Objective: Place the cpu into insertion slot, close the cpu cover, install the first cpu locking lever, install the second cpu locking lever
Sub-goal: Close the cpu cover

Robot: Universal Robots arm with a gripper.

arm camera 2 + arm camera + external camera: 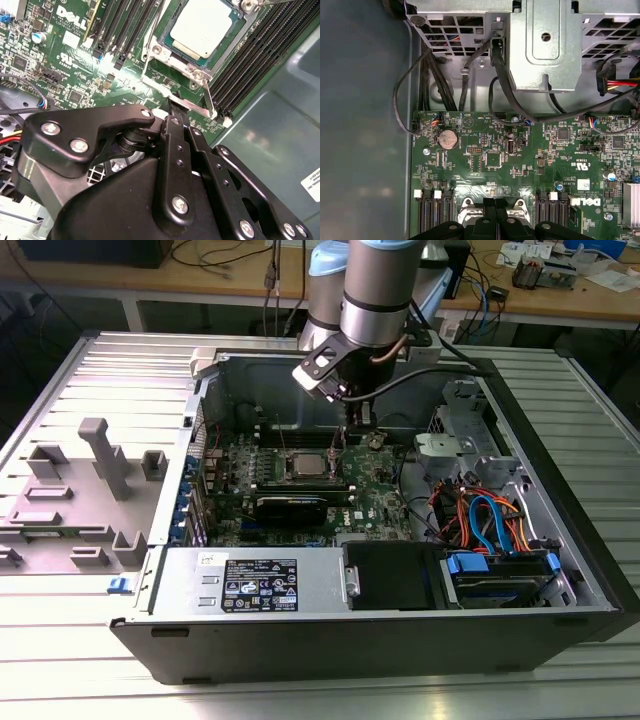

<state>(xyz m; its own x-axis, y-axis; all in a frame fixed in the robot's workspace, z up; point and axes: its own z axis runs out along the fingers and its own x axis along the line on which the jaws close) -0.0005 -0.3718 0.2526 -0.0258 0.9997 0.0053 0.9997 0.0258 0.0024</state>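
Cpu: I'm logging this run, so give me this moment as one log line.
cpu: seated, beside cover | cover: up | gripper: shut, close to cover's edge

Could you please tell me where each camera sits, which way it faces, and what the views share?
Exterior view: off the arm, looking down into the computer case at the arm and gripper.
Second wrist view: on the arm, looking past the gripper at the cpu.
First wrist view: on the arm, looking over the gripper toward a metal cage.
Shared: gripper, green board.
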